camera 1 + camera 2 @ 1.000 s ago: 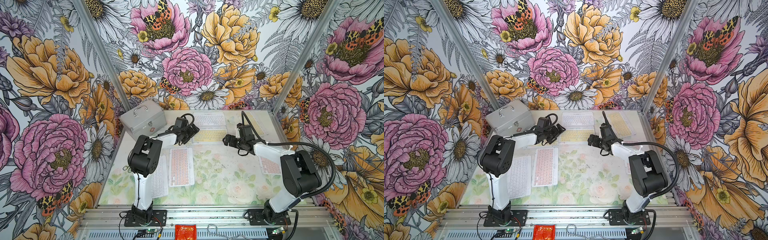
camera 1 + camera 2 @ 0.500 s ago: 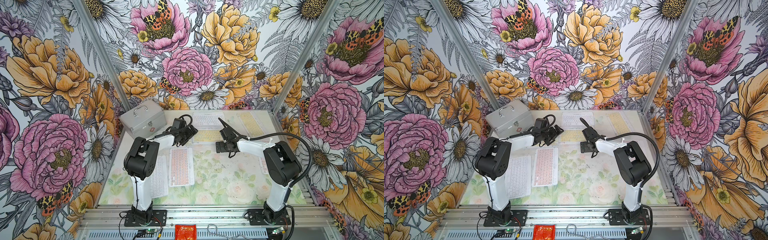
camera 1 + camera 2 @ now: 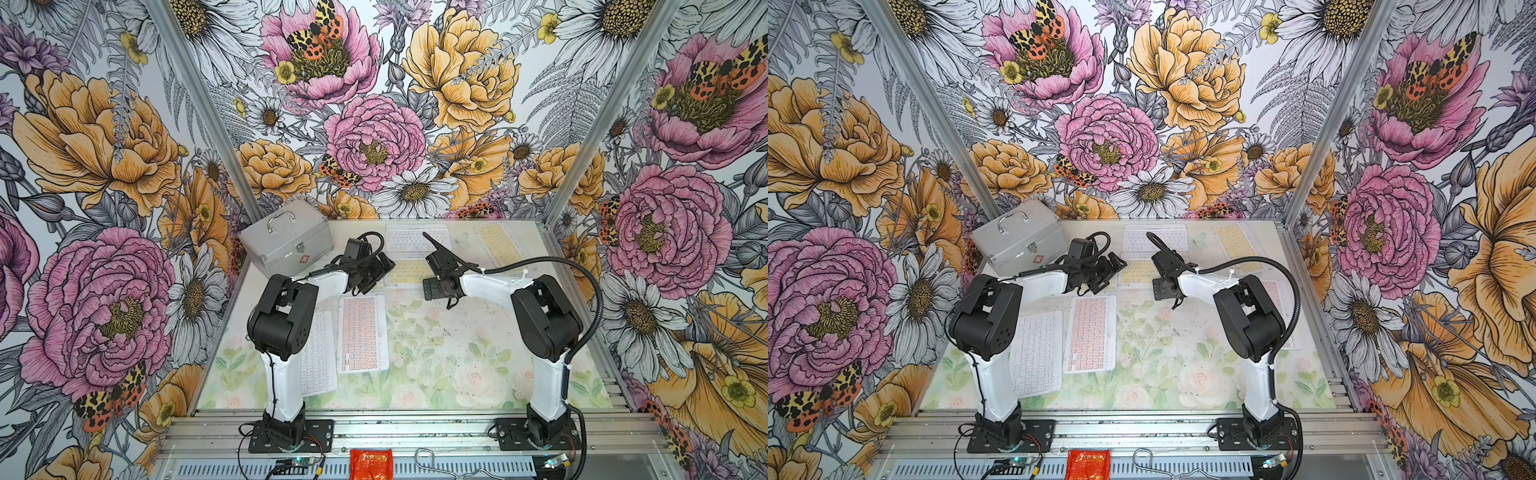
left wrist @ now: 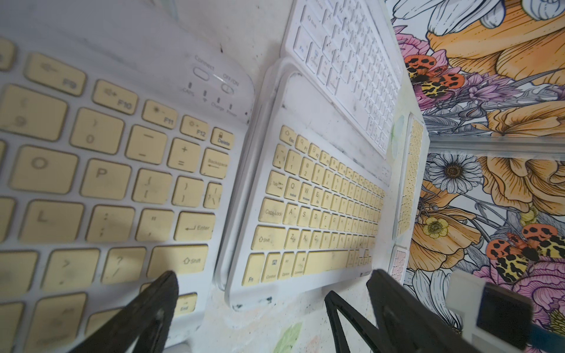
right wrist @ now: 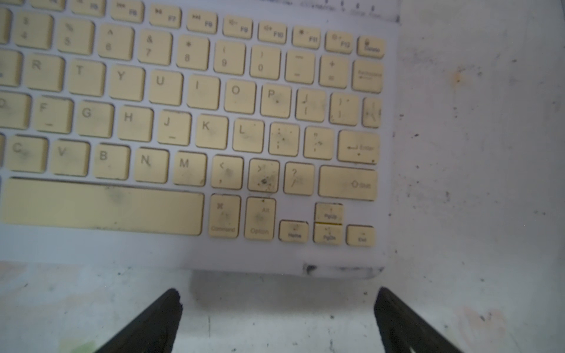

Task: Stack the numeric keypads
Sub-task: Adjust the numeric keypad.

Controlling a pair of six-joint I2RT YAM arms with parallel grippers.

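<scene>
Approach geometry, read left to right. We first meet the silver case [image 3: 286, 239] at the back left, then a white keypad [image 3: 319, 357] and a pink keypad [image 3: 362, 332] lying side by side on the desk [image 3: 436, 357], long axes running front to back. The left arm [image 3: 328, 280] reaches past them. The left jaws stand wide apart and empty, one finger [image 4: 159, 296] over the end of a near yellow keypad [image 4: 101, 171], contact uncertain. Just beside that end lies the central yellow keypad [image 3: 405, 271], long axis running across the desk from one arm toward the other. We judge that it rests on a further white frame, whose rim shows round its end in the left wrist view. The right jaws, likewise wide open and holding nothing, hover over bare desk just short of the central yellow keypad's space-bar edge, near the corner toward the right arm [image 3: 494, 284]. The keypad thus lies straight ahead of them with its long edge crosswise. We judge the right arm the nearer to that edge. Farther right lie a far yellow keypad [image 3: 498, 246] and, partly hidden, a second pink keypad [image 4: 399, 262].
</scene>
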